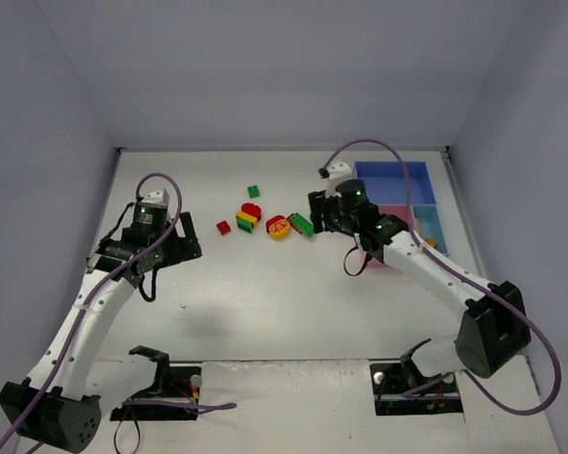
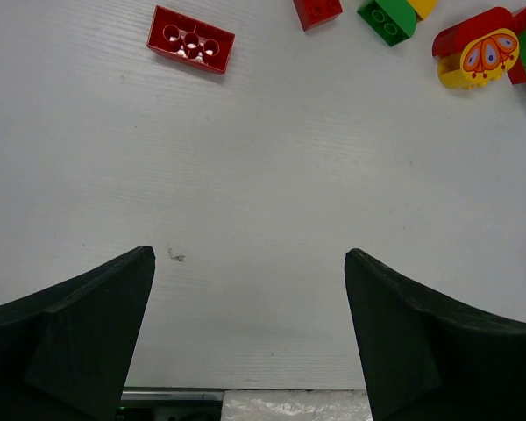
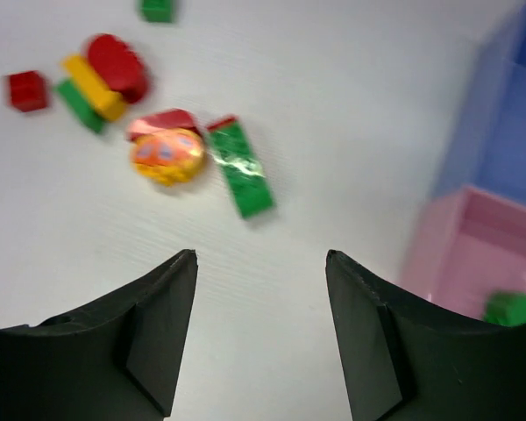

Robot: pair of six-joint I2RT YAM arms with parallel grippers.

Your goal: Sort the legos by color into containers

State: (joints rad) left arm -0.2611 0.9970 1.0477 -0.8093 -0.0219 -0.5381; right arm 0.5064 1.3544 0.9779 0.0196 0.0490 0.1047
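Observation:
Several legos lie loose mid-table: a small green brick (image 1: 253, 191), a red, yellow and green cluster (image 1: 248, 218), a small red brick (image 1: 223, 227), a yellow-orange round piece (image 1: 278, 228) and a long green brick (image 1: 301, 224). My right gripper (image 1: 314, 213) is open and empty just right of the long green brick (image 3: 243, 171); its view (image 3: 261, 256) shows the brick a little ahead of the fingertips. My left gripper (image 1: 191, 248) is open and empty, left of the legos; its view (image 2: 250, 259) shows bare table, with the red brick (image 2: 191, 39) far ahead. The tray has a blue compartment (image 1: 393, 182), a pink one (image 1: 400, 216) and a light-blue one (image 1: 426, 225).
A green brick (image 3: 508, 307) lies in the pink compartment (image 3: 500, 246). An orange piece (image 1: 430, 242) sits in the light-blue compartment. Grey walls close in the table at the back and both sides. A purple cable loops over each arm.

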